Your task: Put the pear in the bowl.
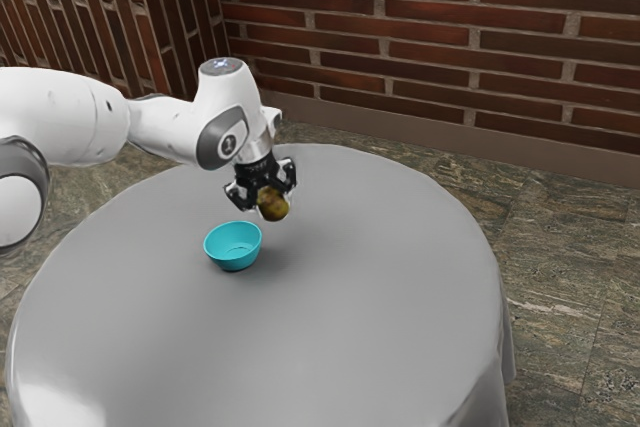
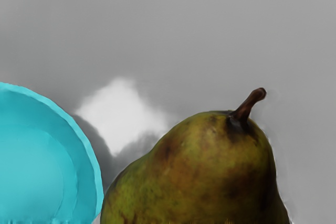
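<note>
As my black gripper (image 1: 268,197) hangs above the table, here's the grip: both fingers clamped on the pear (image 1: 274,209), one on each side, and the fruit is up in the air! Over to the wrist view, and there's its mottled green-brown skin, with the brown stem (image 2: 249,104) jutting off the narrow end at a slant. Just beside the pear and lower down sits the turquoise bowl (image 1: 233,259), upright on the grey table (image 1: 400,297), the pear outside its rim, over toward the exterior view's right. Behind my hand, my white arm (image 1: 80,115) stretches in from the exterior view's left, and beyond the round table come stone-patterned floor (image 1: 560,277) and a red brick wall (image 1: 420,22).
</note>
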{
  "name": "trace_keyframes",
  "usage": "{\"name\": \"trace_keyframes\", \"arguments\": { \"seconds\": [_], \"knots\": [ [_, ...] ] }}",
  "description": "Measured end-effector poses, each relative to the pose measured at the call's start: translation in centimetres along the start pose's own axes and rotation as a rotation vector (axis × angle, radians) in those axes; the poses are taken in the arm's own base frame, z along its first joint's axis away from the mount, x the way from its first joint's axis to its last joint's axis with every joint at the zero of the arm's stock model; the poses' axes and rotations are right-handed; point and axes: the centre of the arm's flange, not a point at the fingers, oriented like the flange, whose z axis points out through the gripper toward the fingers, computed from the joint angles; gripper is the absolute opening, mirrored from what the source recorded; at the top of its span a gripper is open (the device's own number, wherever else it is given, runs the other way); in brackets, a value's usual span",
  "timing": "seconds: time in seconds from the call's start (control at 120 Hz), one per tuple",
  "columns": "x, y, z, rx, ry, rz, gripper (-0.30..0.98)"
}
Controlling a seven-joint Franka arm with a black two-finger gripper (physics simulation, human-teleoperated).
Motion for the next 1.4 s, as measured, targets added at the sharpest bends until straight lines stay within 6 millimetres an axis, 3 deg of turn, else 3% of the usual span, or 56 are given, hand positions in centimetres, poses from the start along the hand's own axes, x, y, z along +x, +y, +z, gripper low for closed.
{"name": "trace_keyframes", "arguments": {
  "seconds": [0.117, 0.233, 0.483, 0.817, 0.983, 1.167, 1.267, 1.4],
  "knots": [
    [0.3, -5.0, -1.4, 0.033, -0.017, -0.061, 0.09],
    [-0.2, -7.1, -2.1, 0.047, -0.027, -0.086, 0.09],
    [0.0, -7.9, -1.8, 0.056, -0.036, -0.113, 0.12],
    [0.4, -8.3, -1.7, 0.046, -0.046, -0.114, 0.48],
    [0.4, -8.3, -2.0, 0.042, -0.046, -0.105, 0.59],
    [0.0, -7.3, -8.8, -0.018, -0.005, -0.077, 0.65],
    [-0.2, -6.1, -14.0, -0.040, 0.009, -0.044, 0.66],
    [1.0, -5.1, -20.4, -0.031, 0.013, 0.026, 0.67]
  ]
}}
